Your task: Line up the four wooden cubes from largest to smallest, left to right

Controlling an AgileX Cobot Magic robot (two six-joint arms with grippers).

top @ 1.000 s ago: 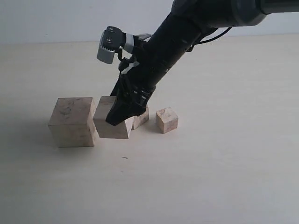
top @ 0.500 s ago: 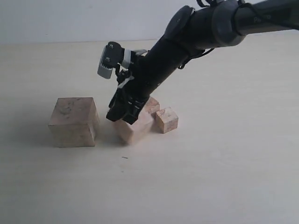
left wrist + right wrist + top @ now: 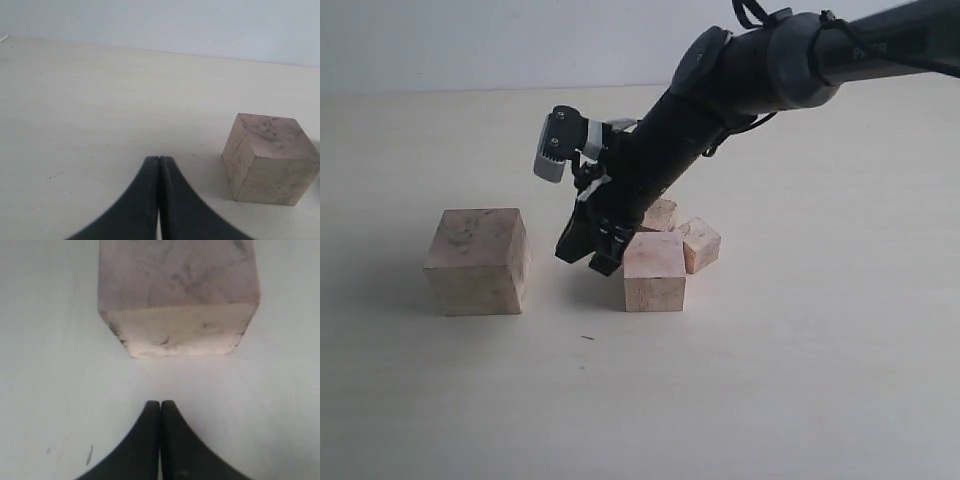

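The largest wooden cube (image 3: pixel 475 260) stands alone at the left; it also shows in the left wrist view (image 3: pixel 270 159) and fills the top of the right wrist view (image 3: pixel 177 295). The second-largest cube (image 3: pixel 655 270) sits flat near the middle. Just behind it is the third cube (image 3: pixel 661 213), and the smallest cube (image 3: pixel 701 245) touches its right rear. My right gripper (image 3: pixel 585 260) (image 3: pixel 160 405) is shut and empty, low over the table in the gap between the two bigger cubes, close to the second one's left side. My left gripper (image 3: pixel 159 160) is shut on nothing, apart from the largest cube.
The pale table (image 3: pixel 770 380) is bare in front and to the right of the cubes. The right arm (image 3: pixel 740 80) slants down from the upper right over the small cubes. The left arm is out of the exterior view.
The second-largest cube went rightward from beside the largest cube, tipped on the way, and now stands flat in front of the small ones. The smallest cube shifted right. The right gripper is off the cube.
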